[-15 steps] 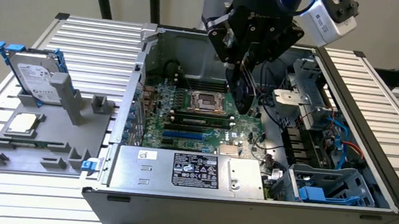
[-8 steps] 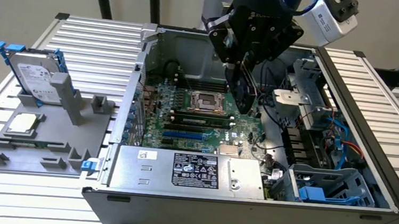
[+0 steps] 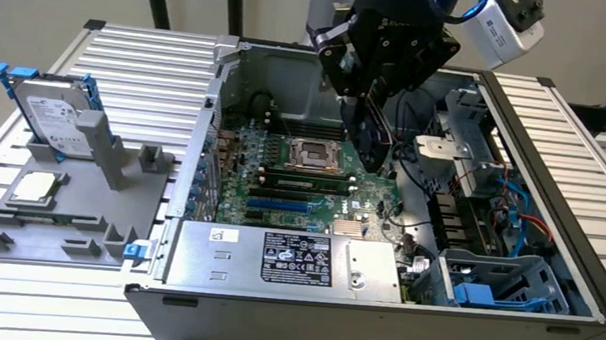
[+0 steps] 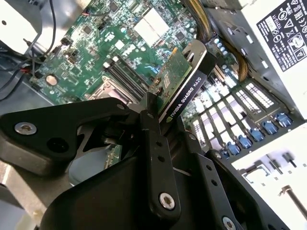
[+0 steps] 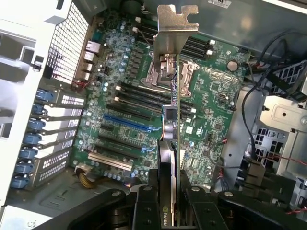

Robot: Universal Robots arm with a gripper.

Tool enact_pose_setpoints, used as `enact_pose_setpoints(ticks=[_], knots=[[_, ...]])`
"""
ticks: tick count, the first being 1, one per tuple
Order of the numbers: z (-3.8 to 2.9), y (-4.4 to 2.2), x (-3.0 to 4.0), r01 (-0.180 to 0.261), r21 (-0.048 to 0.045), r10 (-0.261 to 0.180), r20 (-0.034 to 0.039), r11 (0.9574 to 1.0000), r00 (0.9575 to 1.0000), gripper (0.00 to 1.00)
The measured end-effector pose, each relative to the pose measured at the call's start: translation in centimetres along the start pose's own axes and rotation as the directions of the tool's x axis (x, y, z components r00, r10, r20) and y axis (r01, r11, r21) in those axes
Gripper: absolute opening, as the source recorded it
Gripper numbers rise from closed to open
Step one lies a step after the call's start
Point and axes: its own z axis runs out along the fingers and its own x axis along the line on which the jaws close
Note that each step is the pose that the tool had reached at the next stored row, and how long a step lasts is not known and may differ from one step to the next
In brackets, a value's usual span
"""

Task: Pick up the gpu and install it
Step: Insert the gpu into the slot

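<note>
Tool (image 5: 171,179) clamps gpu (image 5: 171,117), seemingly above motherboard (image 5: 213,120); first wrist view shows bracket (image 5: 176,26).

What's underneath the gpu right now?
The motherboard, with its processor socket and blue expansion slot. The gpu, clamped in the tool, hides the strip of board directly beneath it.

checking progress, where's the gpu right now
In both wrist views the gpu is clamped in the claw, over the motherboard inside the case, by the socket.

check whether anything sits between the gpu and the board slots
Nothing visible does. The claw is shut on the gpu, which hangs on edge over the board. The slots beside it lie bare, and loose cables lie off to the side.
</note>
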Motion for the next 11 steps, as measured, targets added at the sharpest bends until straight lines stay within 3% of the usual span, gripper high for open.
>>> enact_pose_setpoints(ticks=[11], knots=[[-0.06,0.00,0.00,0.060,-0.0012,-0.060,-0.0030,0.9982,0.9982,0.00]])
